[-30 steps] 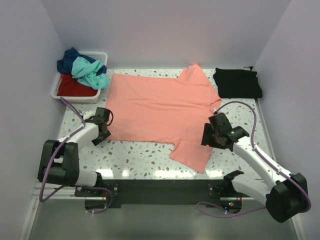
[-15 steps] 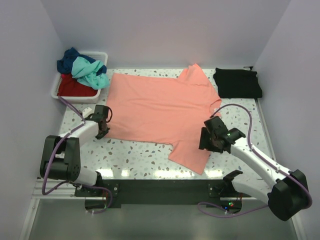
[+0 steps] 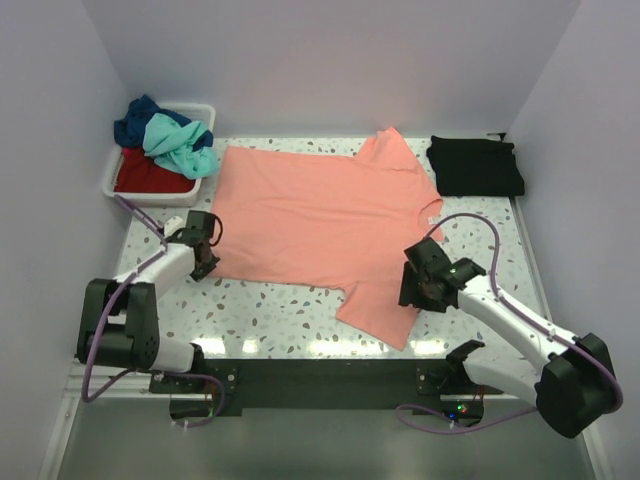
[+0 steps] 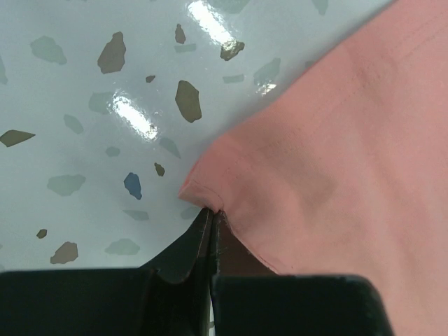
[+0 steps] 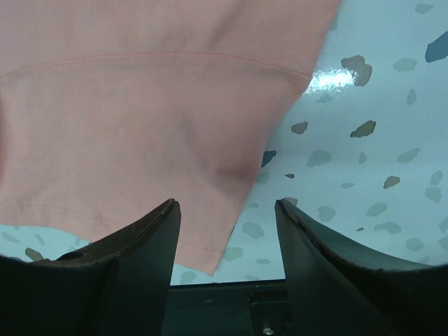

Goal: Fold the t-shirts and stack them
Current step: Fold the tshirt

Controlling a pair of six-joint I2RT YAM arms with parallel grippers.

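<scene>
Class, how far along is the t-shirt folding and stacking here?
Done: the black shirt lies folded far right. In hand: the salmon-pink shirt spread flat, left gripper shut on its corner, right gripper open at a sleeve. Left: teal shirt, navy shirt, red shirt in the white bin.

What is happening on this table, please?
The salmon-pink t-shirt lies spread flat on the table for folding. The left tool is shut on its near left corner; the right tool is open over the near sleeve's edge. A folded black t-shirt lies far right, and other shirts fill the white bin.
</scene>
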